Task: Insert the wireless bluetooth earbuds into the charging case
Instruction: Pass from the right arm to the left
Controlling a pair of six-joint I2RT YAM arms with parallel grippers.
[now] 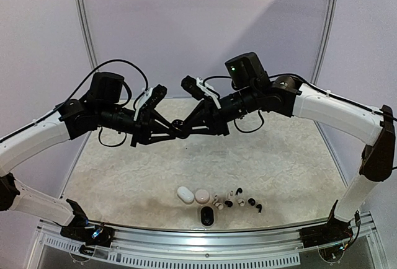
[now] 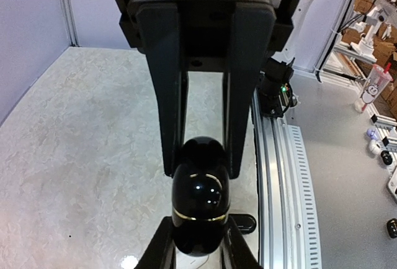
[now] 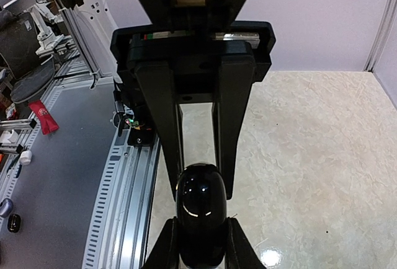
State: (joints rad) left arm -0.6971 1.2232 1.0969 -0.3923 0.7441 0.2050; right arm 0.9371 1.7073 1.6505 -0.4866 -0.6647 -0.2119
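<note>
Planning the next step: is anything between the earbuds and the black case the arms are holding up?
The black case itself looks shut; nothing else visible. The left gripper and right gripper hold it in mid-air; the earbuds lie on the table below.

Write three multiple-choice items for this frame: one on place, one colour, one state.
1. Where do the loose earbuds lie? A) near edge of the table B) far corner C) off the table
2. The held case is: A) white B) pink C) black
3. That case is: A) lying flat B) pinched by left fingers and right fingers C) held by one arm
1 A, the top view shows them there; 2 C, glossy black in both wrist views; 3 B, both pairs clamp it.
</note>
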